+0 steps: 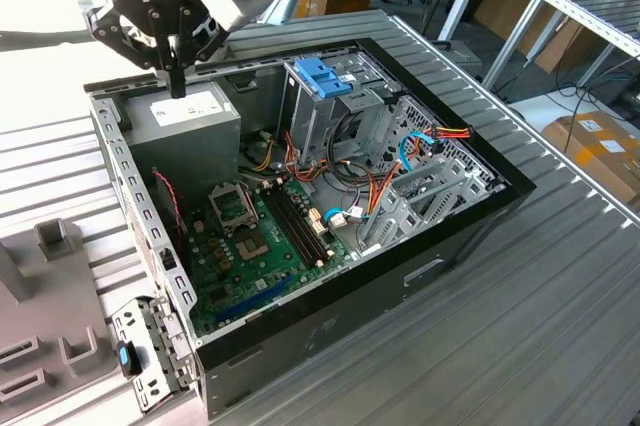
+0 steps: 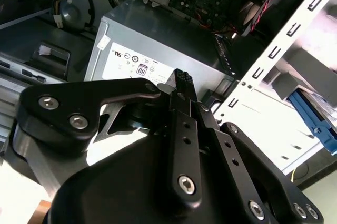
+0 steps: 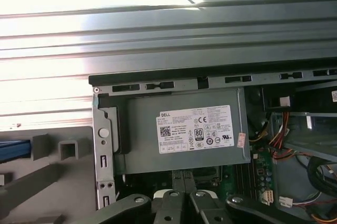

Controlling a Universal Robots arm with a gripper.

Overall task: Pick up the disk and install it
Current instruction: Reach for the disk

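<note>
Light blue on the rails, so pegged the disk [image 3: 13,150] quickly in the first wrist view: parked in a grey fixture [image 3: 58,182] just outside the case [image 1: 420,276], off the exterior view's left. Caught the gripper [image 1: 178,84] clenched on nothing, hovering above the power supply [image 1: 190,118]. Should've been opened wide, squared to the long edges, closed on the rails. Saw a white printed label [image 3: 196,128] on the supply; skipped reading it.

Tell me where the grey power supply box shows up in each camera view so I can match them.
Exterior view: the power supply sits in the case's corner toward the exterior view's left, under the gripper.
Second wrist view: the power supply lies just beyond the gripper.
First wrist view: the power supply lies between case wall and gripper.
Shared landmark: its white label.
</note>
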